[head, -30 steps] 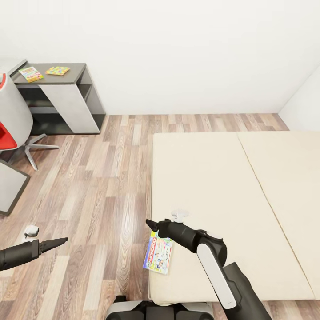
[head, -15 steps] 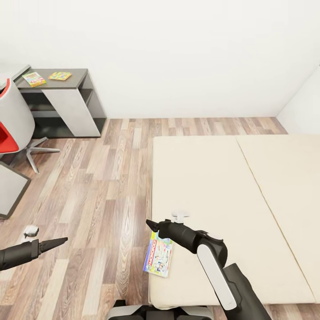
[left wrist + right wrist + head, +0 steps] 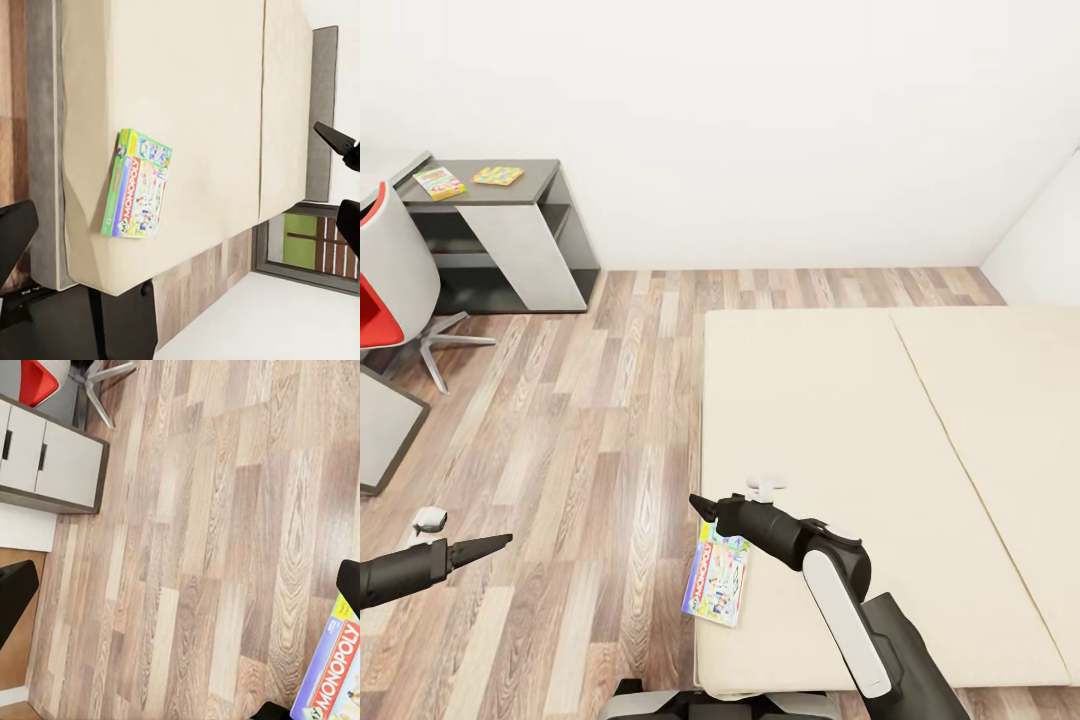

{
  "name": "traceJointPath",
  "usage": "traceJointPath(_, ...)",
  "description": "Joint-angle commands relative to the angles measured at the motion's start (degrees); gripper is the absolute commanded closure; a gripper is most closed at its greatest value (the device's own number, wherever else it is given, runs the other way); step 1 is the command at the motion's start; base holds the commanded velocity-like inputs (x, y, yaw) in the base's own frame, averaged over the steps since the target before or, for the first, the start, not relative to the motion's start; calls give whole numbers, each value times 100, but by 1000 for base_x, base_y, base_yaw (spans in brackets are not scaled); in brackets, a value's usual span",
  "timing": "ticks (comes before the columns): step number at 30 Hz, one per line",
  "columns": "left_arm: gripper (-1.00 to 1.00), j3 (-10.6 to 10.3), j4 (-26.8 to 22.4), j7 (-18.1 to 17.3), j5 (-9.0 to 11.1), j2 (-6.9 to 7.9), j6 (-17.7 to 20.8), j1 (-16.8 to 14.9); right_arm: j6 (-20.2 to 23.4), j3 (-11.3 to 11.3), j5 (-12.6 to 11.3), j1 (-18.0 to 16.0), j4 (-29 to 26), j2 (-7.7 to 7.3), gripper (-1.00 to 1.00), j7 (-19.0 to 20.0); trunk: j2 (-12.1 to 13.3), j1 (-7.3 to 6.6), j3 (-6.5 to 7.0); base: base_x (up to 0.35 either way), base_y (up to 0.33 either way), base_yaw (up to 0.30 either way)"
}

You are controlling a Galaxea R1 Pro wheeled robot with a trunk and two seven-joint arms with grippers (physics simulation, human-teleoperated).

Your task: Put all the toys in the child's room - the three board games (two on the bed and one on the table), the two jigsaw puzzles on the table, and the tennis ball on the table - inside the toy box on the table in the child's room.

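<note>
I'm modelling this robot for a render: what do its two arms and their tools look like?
Both arms are matte black. The right arm has rounded segments with a long white panel on the forearm. Each narrows to a pointed black tool: left tool, right tool. A small white-grey fitting sits beside each wrist. No cables or markings show.

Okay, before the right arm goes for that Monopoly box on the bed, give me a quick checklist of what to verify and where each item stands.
1. Target in view: the flat green-edged Monopoly board game box lies at the corner of the beige mattress of the bed, partly overhanging its edge. Ok.
2. Right gripper over the box: it hovers near the box's far end, not around it. Not ok.
3. Right gripper open: its fingers sit apart at the frame edges in the right wrist view. Ok.
4. Left gripper out of the way: it is over the wooden floor. Ok.
5. Box stable on the edge: cannot tell.
</note>
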Motion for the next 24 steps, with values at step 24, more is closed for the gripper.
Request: traceJointPath(24, -100, -2, -5, -46, -64, -12, 62, -4, 1, 13, 68, -3, -2, 5, -100, 27, -9, 3, 36, 0, 0, 0)
